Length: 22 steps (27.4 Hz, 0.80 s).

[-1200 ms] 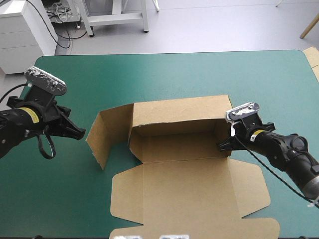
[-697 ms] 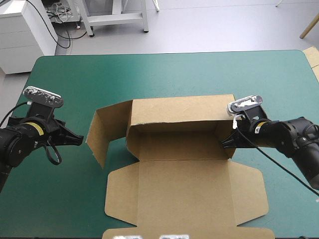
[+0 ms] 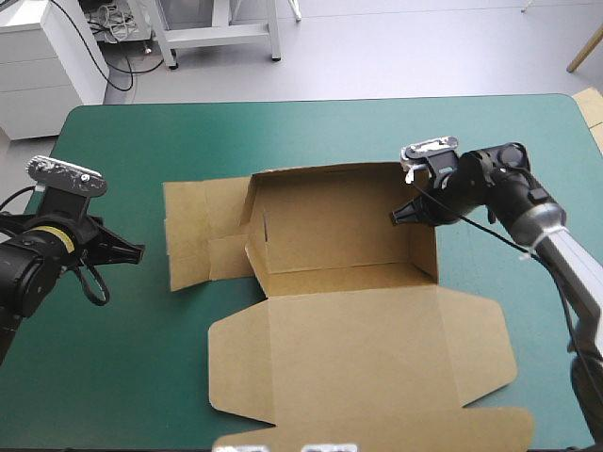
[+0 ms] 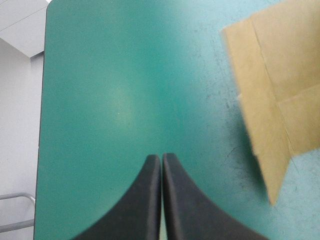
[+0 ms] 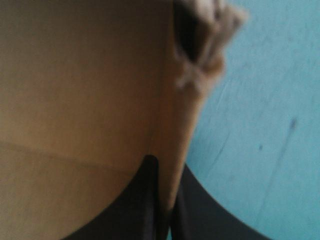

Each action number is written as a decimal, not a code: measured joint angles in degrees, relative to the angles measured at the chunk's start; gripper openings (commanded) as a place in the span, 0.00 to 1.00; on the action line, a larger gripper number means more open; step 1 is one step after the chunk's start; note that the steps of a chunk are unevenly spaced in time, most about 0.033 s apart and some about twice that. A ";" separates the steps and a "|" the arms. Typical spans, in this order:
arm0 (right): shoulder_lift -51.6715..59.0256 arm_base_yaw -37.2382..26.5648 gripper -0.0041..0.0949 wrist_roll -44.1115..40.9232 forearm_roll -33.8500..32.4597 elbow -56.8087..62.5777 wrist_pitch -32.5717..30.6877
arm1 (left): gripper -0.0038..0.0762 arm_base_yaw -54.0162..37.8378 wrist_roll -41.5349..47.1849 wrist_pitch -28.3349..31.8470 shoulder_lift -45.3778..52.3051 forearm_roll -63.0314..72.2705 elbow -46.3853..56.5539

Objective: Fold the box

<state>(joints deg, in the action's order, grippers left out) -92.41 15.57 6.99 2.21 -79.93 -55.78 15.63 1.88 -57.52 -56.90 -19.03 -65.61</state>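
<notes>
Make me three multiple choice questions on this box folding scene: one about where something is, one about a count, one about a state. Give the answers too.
1. Where is the left end effector relative to the box?
A) inside it
B) over bare teal-green cover beside it
C) on its lid

2. How many end effectors touch the box?
A) none
B) one
C) two

3. How does the lid lie?
A) flat on the cover
B) upright
C) folded over the tray

Answers: B, it hangs shut above bare cover, clear of the board. B, only the right end effector pinches the right wall. A, the lid spreads flat toward the near edge.
</notes>
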 measured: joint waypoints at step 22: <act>-6.90 0.27 0.73 3.56 -0.49 -27.46 -12.57 | 0.04 0.00 2.87 0.30 0.06 -0.13 0.00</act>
<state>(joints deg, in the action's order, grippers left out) -99.31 15.85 10.55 1.72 -107.39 -68.34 15.63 4.76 -57.22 -56.83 -19.16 -65.61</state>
